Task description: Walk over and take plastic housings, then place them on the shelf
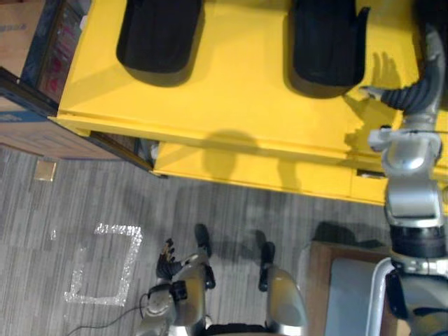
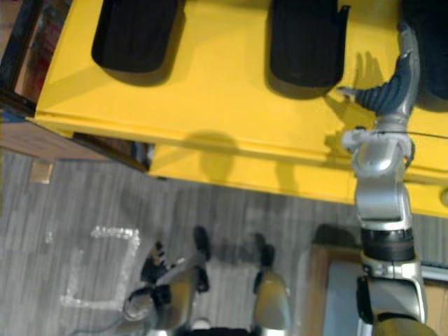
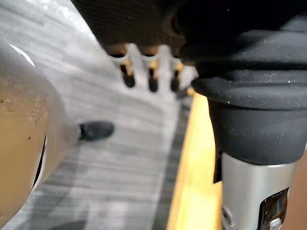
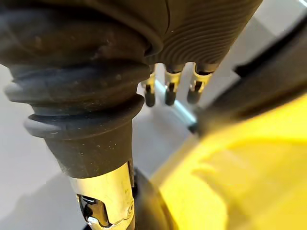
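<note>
Left eye view: left housing [image 1: 157, 35] and middle housing [image 1: 325, 45] lie on the yellow table [image 1: 231, 98], at 11 and 1 o'clock. Left hand [image 1: 166, 260] hangs at 7, empty.
Right eye view: right hand [image 2: 388, 91] is over the table at 2 o'clock, just beside the middle housing.
Left wrist view: fingers [image 3: 151, 81] relaxed, grasping nothing.
Right wrist view: the same.
Judged: reach step. Next, curl the right hand round a housing.

Two head eyes steeply down, sharing yellow surface [image 1: 245, 91]; wrist cameras very close.

Grey carpet floor [image 1: 231, 210], taped square [image 1: 105, 266], yellow table [image 1: 238, 105]
</note>
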Robot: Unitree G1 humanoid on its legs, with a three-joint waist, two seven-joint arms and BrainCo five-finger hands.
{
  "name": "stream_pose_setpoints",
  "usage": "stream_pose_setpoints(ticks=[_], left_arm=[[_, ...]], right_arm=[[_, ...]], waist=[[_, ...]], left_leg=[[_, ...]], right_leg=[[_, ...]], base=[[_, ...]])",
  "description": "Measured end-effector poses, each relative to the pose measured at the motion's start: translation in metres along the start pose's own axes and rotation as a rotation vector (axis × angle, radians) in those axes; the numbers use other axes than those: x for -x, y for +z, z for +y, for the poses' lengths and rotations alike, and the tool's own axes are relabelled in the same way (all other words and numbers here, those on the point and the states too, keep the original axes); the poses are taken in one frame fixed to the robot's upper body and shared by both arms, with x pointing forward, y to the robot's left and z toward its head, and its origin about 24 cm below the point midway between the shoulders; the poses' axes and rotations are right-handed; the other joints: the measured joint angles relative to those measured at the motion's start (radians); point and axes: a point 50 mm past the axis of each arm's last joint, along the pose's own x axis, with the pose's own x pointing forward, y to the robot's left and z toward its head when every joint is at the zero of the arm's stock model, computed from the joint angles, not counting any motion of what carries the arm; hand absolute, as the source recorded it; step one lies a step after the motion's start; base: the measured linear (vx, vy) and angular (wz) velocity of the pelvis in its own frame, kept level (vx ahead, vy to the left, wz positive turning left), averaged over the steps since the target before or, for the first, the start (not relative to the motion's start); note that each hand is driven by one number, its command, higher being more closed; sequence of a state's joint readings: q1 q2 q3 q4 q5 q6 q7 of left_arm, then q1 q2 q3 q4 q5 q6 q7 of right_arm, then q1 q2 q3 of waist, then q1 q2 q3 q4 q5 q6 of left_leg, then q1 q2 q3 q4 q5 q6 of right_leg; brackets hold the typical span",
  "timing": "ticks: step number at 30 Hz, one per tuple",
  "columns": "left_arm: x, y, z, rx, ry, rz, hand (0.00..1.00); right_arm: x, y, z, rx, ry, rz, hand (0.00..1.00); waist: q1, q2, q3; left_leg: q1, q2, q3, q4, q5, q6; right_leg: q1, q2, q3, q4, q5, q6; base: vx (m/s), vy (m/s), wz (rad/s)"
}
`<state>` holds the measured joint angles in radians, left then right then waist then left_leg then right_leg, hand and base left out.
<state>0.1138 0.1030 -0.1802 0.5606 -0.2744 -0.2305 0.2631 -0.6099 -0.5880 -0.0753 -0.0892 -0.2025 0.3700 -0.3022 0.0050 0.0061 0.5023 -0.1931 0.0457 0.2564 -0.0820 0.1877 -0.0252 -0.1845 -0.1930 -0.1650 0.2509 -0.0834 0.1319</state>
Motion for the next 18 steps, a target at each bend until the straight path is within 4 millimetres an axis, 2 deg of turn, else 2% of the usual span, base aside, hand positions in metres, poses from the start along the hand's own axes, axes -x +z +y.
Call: stream_pose_setpoints(ticks=[5,18], left_arm=[[0.000,0.000,0.000,-0.003,-0.002,-0.001,0.00],[0.000,0.000,-0.001,-0.009,-0.003,0.008,0.00]], right_arm=[[0.002,0.000,0.009,-0.037,0.062,0.009,0.00],[0.006,-0.002,0.014,-0.071,0.141,0.016,0.00]], waist=[[0.000,0.001,0.000],[0.000,0.001,0.000]], left_leg=[[-0.001,-0.002,-0.001,0.000,-0.001,-0.002],[-0.001,-0.002,-0.001,0.000,0.002,0.002]], right_leg=[[-0.008,-0.004,0.001,0.017,-0.008,0.000],[-0.008,-0.003,0.002,0.016,-0.009,-0.002]], base=[[0.00,0.000,0.00],[0.02,-0.013,0.00]])
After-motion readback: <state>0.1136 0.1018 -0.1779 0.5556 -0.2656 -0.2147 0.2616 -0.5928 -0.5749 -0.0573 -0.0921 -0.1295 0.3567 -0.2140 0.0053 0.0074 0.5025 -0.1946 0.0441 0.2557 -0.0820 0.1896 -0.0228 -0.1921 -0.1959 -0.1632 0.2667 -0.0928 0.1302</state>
